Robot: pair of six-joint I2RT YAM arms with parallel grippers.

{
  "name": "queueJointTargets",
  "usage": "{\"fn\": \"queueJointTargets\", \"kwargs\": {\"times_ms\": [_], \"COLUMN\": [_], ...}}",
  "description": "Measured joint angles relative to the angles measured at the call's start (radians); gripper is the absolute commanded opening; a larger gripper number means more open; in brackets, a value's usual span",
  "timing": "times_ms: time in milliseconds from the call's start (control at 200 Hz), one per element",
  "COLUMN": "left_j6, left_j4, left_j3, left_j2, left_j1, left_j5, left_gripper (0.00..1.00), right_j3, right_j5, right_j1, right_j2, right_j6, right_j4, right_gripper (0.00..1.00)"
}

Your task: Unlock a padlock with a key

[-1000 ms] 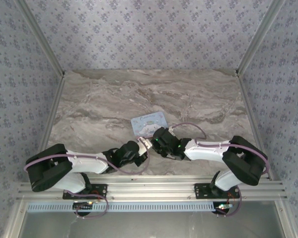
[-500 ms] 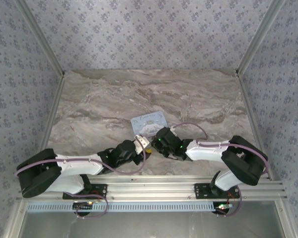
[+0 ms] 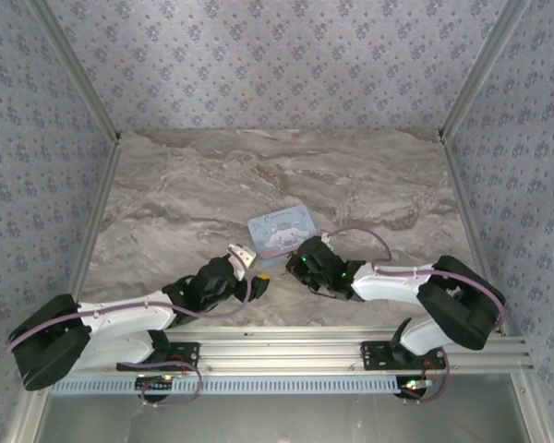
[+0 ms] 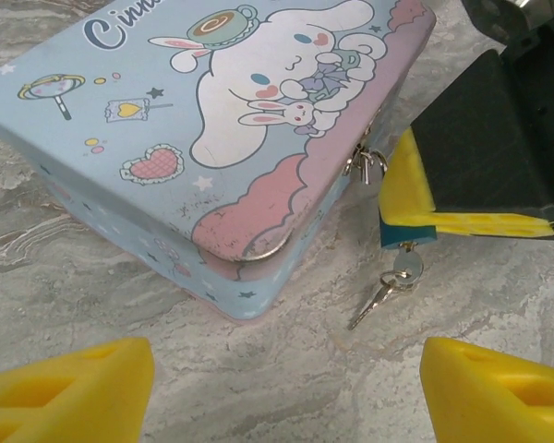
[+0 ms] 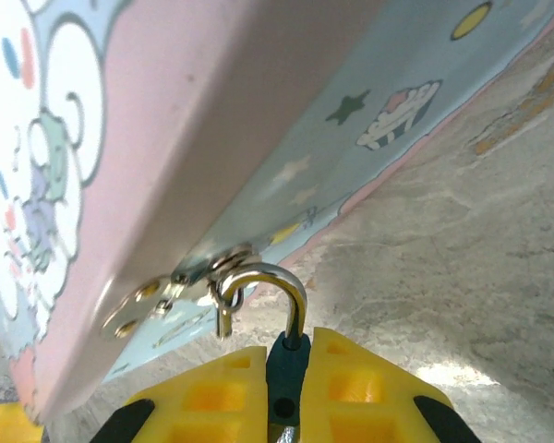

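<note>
My right gripper (image 5: 289, 355) is shut on the tiny blue padlock (image 5: 287, 367), pinched between its yellow fingers (image 5: 212, 388). The silvery shackle (image 5: 275, 277) stands up out of the body. One leg sits in the body, and the free end hooks through the hasp ring of the pale blue tin (image 4: 212, 120). In the left wrist view the padlock (image 4: 406, 236) shows a key (image 4: 407, 267) sticking out of its underside, with a second key (image 4: 374, 300) on the same ring hanging below it. My left gripper (image 4: 286, 397) is open, back from the keys, with nothing in it.
The cartoon tin (image 3: 282, 226) lies on the marble table (image 3: 185, 203), just beyond both grippers. My left gripper (image 3: 251, 266) and right gripper (image 3: 294, 260) sit close together near the front edge. Patterned walls (image 3: 277, 65) enclose the table on three sides.
My left gripper has opened, let go of the key and drawn back to the left and nearer. The right gripper has stayed shut on the padlock.
</note>
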State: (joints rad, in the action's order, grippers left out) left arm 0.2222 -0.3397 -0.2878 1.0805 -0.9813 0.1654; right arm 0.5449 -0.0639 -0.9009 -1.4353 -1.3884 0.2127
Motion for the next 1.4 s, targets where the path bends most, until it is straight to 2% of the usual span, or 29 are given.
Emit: {"fn": "queueJointTargets", "kwargs": {"times_ms": [300, 809, 1179, 1399], "left_j6": [0.022, 0.031, 0.034, 0.034], "left_j4": [0.040, 0.128, 0.161, 0.178], "left_j3": [0.021, 0.034, 0.035, 0.035], "left_j2": [-0.072, -0.189, -0.209, -0.209], "left_j1": [0.000, 0.006, 0.006, 0.011], "left_j5": [0.003, 0.016, 0.031, 0.031], "left_gripper": [0.76, 0.76, 0.76, 0.76], "right_j3": [-0.010, -0.011, -0.052, -0.084], "right_j5": [-0.059, -0.058, -0.037, -0.030], "right_j1": [0.005, 0.042, 0.072, 0.085], "right_j2": [0.114, 0.070, 0.078, 0.080], "right_j6": [0.018, 0.018, 0.021, 0.040], "right_j4": [-0.053, 0.008, 0.068, -0.013], "right_gripper": [0.00, 0.00, 0.00, 0.00]}}
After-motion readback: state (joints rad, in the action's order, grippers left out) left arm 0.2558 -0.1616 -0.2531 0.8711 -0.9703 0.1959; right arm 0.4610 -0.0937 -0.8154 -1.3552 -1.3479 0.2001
